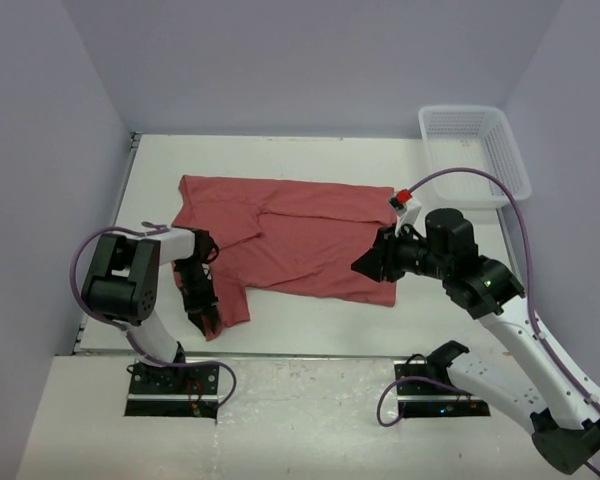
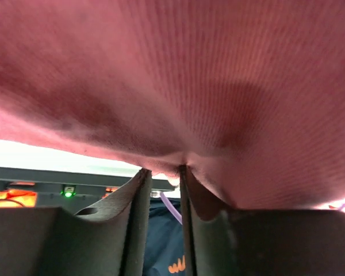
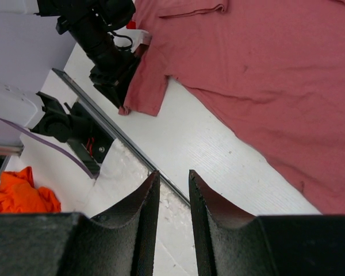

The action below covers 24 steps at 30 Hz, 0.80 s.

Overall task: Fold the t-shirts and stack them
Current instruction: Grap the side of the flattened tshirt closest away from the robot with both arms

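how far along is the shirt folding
Done: the far side is folded in over the middle. The shirt lies mostly flat on the table, and no stack is in sight. In hand: the left gripper pinches its near-left corner, while the right gripper hangs empty by the right edge. Left: the near side's fold and the folds after it, then stacking.

arms: left arm [image 1: 148,305] and right arm [image 1: 515,340], white links, black joint housings | cables: purple cable [image 1: 521,215] looped beside each arm | bases: black plates [image 1: 170,388] at tabletop's near edge | right wrist: white mount, red tab [image 1: 403,195] | left gripper [image 2: 164,170], right gripper [image 3: 173,173]: matte black fingers [image 3: 132,224], curved inner faces
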Each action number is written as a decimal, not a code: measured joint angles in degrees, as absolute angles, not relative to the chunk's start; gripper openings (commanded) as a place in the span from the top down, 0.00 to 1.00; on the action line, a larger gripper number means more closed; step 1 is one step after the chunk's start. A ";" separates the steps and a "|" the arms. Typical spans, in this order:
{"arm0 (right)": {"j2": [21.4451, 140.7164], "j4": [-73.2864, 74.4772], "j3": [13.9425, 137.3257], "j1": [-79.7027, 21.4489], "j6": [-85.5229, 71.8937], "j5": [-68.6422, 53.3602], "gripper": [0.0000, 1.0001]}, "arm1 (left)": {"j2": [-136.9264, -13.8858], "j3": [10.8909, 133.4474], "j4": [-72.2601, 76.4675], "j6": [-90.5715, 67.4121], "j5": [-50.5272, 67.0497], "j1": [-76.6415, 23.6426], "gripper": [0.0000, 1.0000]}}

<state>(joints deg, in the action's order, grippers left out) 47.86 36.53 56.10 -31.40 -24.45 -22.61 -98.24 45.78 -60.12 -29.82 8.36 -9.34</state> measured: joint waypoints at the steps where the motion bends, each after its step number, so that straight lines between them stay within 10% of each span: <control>1: 47.86 36.60 56.14 -31.38 -24.56 -22.61 0.71 | -98.17 45.63 -59.88 -29.78 8.86 -9.21 0.74; 6: 47.86 36.77 56.14 -31.38 -25.54 -22.59 0.71 | -97.58 44.84 -58.41 -29.80 11.99 -8.36 1.00; 15: 52.53 39.90 56.23 -31.35 -28.32 -16.49 0.73 | -92.55 44.86 -54.35 -30.87 13.78 -8.25 1.00; 20: 58.81 39.29 52.53 -31.18 -32.51 -13.50 0.39 | -84.42 48.71 -52.36 -31.18 13.21 -8.25 1.00; 24: 61.58 38.06 46.00 -31.16 -36.91 -12.14 0.48 | -77.41 49.34 -51.79 -31.97 13.23 -8.25 1.00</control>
<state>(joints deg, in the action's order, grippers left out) 61.58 38.06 46.00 -31.16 -36.91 -12.14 -77.41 49.34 -51.79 -31.97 13.23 -8.25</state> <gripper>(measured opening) 0.581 0.009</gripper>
